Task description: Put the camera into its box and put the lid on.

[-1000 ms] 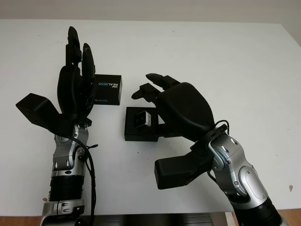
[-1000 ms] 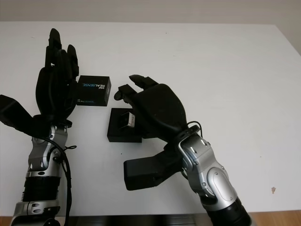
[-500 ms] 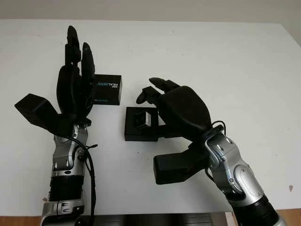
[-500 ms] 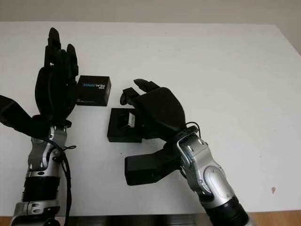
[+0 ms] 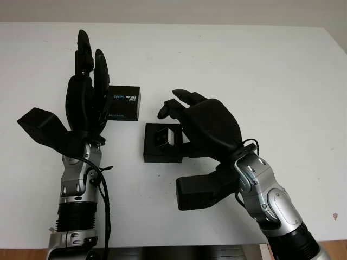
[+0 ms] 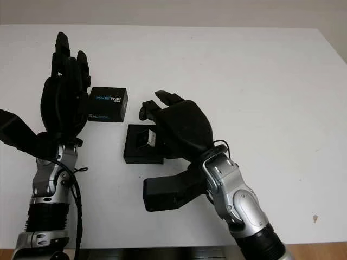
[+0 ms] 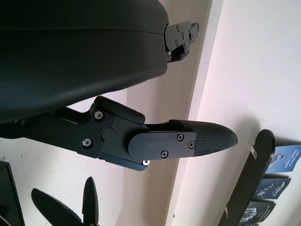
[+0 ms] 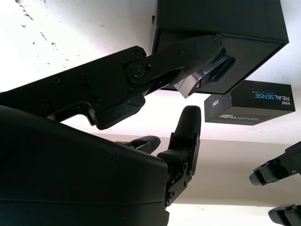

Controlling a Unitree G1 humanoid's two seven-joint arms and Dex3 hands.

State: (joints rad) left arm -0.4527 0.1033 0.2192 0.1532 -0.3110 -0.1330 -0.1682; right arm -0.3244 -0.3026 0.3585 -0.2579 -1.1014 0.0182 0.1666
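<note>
The table [image 5: 244, 65] is white. The box [image 5: 161, 154] is black, and the camera [image 5: 164, 136] in it is silver-grey. The lid [image 5: 123, 103] is black with white and blue letters. Both hands [image 5: 87, 100] [image 5: 209, 127] are black, on silver wrists.

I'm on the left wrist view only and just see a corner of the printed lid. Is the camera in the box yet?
Observer: Yes, the camera sits inside the open box, though it looks tilted rather than flat.
Operator: Where is the right robot hand?
Observer: The right robot hand is over the right side of the box, close to the camera.
Operator: And the lid relative to the box?
Observer: The lid lies on the table beyond the box and to its left, apart from it, right beside the open left robot hand, which is raised with nothing in it.
</note>
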